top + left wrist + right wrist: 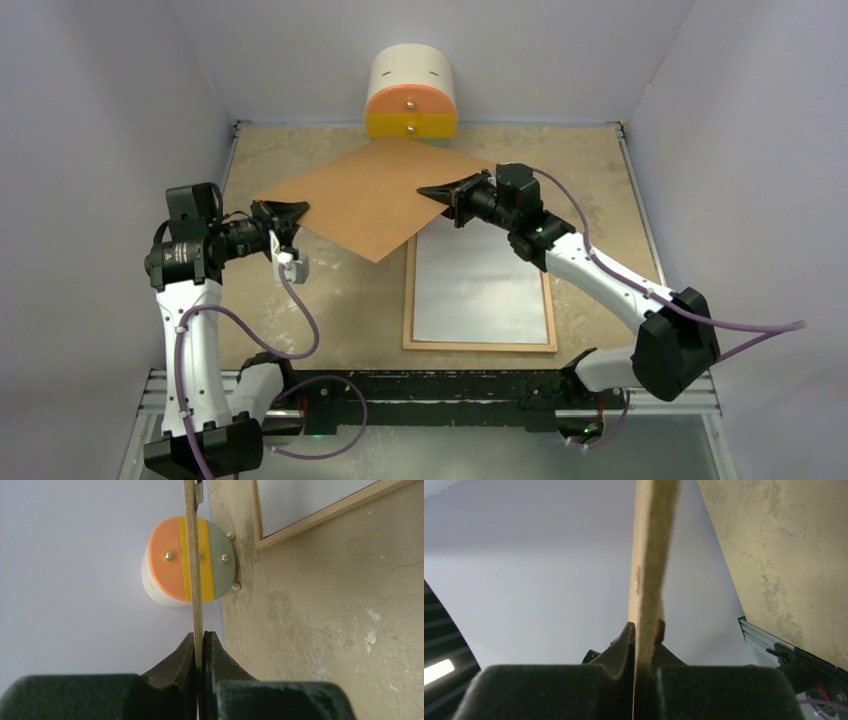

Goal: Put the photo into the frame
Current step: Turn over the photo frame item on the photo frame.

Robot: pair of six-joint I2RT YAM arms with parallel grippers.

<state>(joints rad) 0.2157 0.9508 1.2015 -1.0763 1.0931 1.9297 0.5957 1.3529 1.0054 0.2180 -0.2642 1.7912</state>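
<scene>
A plain brown backing board (370, 195) hangs tilted above the table, held at two opposite corners. My left gripper (290, 212) is shut on its left corner. In the left wrist view the board's thin edge (194, 580) runs up from between the closed jaws of the left gripper (203, 637). My right gripper (440, 190) is shut on the board's right corner, and the board's edge (651, 555) rises from the right gripper (644, 627). The light wooden frame (480, 346) lies flat on the table under the right arm, its inside pale grey-white. The photo is out of view.
A round cream, orange and yellow drawer cabinet (411, 92) stands against the back wall, just beyond the board's far corner; it also shows in the left wrist view (170, 565). A corner of the frame (320, 516) shows there too. Grey walls close in both sides.
</scene>
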